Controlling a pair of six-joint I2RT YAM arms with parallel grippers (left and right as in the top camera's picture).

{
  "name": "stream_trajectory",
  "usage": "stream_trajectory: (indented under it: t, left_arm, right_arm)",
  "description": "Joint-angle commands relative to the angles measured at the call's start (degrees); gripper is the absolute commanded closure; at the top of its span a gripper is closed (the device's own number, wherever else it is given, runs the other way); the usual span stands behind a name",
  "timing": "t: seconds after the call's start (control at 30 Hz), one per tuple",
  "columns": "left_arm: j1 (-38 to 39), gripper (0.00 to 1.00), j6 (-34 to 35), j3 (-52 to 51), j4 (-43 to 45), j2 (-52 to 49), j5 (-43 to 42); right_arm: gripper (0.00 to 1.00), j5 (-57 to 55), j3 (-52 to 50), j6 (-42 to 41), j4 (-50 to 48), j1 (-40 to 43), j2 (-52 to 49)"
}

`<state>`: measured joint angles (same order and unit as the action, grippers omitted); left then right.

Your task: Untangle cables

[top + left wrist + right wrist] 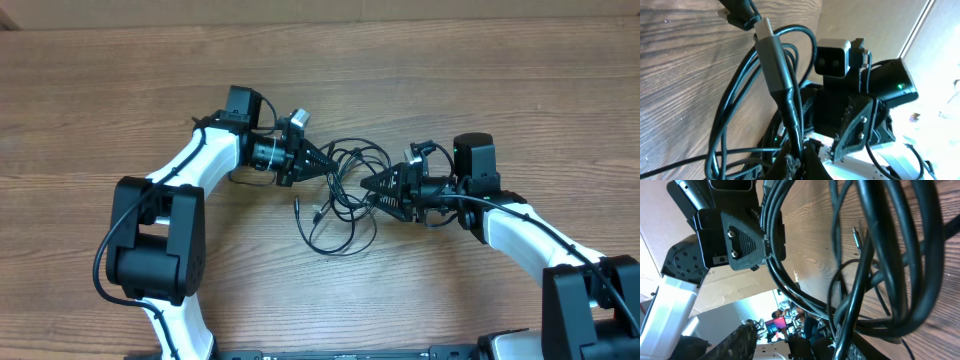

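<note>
The cables [345, 200] are thin black cords tangled in loops on the wooden table between my two grippers. My left gripper [322, 160] reaches in from the left and is shut on one strand. In the left wrist view that strand rises from the left gripper [799, 162] to a grey plug [771, 55]. My right gripper [368, 185] faces it from the right, at the edge of the tangle. In the right wrist view the right gripper [797, 347] has its jaws well apart. Several cable strands [875, 255] hang across, one lying against the right finger [862, 352].
The wooden table [100, 90] spreads all round the tangle. Two loose plug ends [298, 207] lie just left of the lower loops. The arms' white links [190, 160] come in from the lower left and the lower right, their bases at the table's front edge.
</note>
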<state>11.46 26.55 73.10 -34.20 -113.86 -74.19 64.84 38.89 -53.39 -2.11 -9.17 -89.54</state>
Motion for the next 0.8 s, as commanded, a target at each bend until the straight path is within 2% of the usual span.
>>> stream_trajectory:
  t: [0.0,0.2,0.53,0.6,0.77]
  left_arm:
    - [1.0,0.96,1.4,0.2,0.7,0.3,1.0]
    - [1.4,0.96,1.4,0.2,1.5,0.3,4.2]
    - [1.7,0.96,1.9,0.2,3.0,0.3,2.6]
    - [1.8,0.96,0.2,0.2,3.0,0.3,2.6]
    - [2.4,0.96,-12.1,0.1,0.5,0.3,2.6]
  right_arm:
    - [0.51,-0.1,-0.2,-1.2,-0.7,-0.9,-0.1]
    - [0.51,-0.9,-0.2,-0.8,-0.8,-1.1,-0.1]
    - [0.5,-10.4,-0.2,-0.2,-0.9,-5.8,-0.1]
    - [0.51,-9.5,-0.2,-0.1,-2.5,-6.5,-0.1]
    - [0.69,0.7,-0.2,0.8,-15.8,-6.4,-0.1]
